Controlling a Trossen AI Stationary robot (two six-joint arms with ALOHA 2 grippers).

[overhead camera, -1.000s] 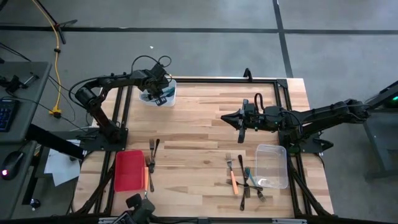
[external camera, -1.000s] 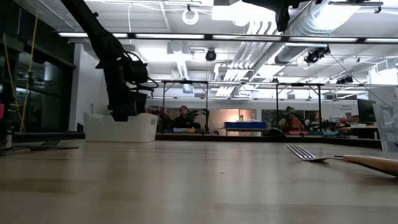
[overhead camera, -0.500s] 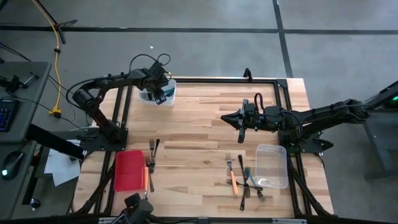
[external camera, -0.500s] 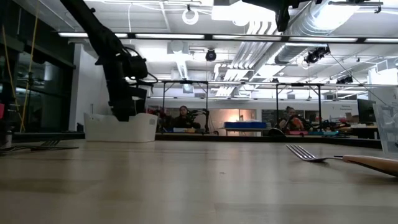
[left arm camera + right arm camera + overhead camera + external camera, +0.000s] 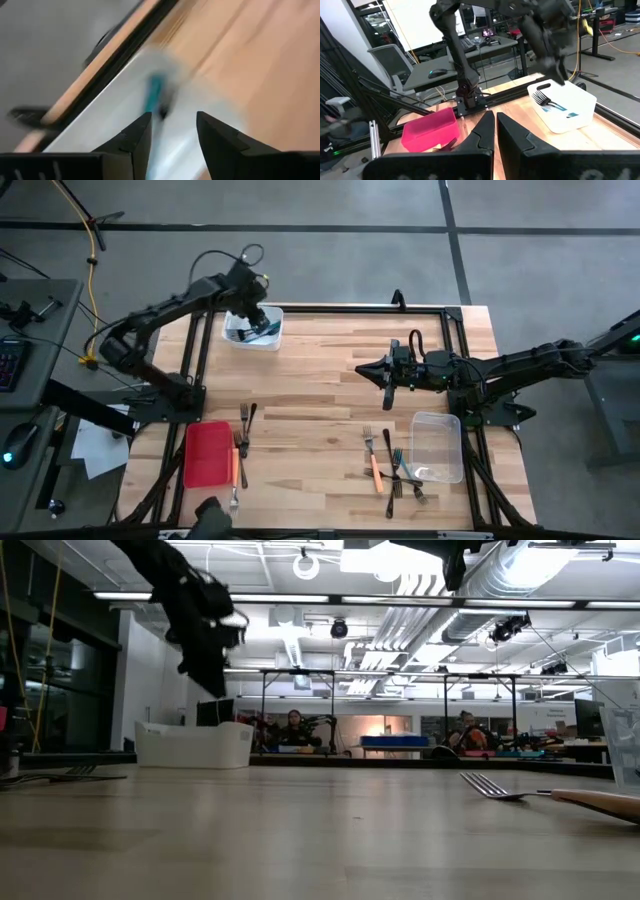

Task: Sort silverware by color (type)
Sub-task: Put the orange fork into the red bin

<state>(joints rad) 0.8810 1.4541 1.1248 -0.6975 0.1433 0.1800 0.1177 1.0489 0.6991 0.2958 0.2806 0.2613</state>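
Left gripper [image 5: 250, 308] hangs over the white tub [image 5: 273, 337] at the upper left of the table, jaws parted and holding nothing, with a teal fork [image 5: 154, 93] lying in the tub below it. Right gripper [image 5: 386, 369] waits mid-table, right of centre, jaws closed and empty. Forks [image 5: 246, 420] lie by the red tray [image 5: 207, 452] lower left, and more forks [image 5: 392, 465] by the clear tub [image 5: 438, 446] lower right.
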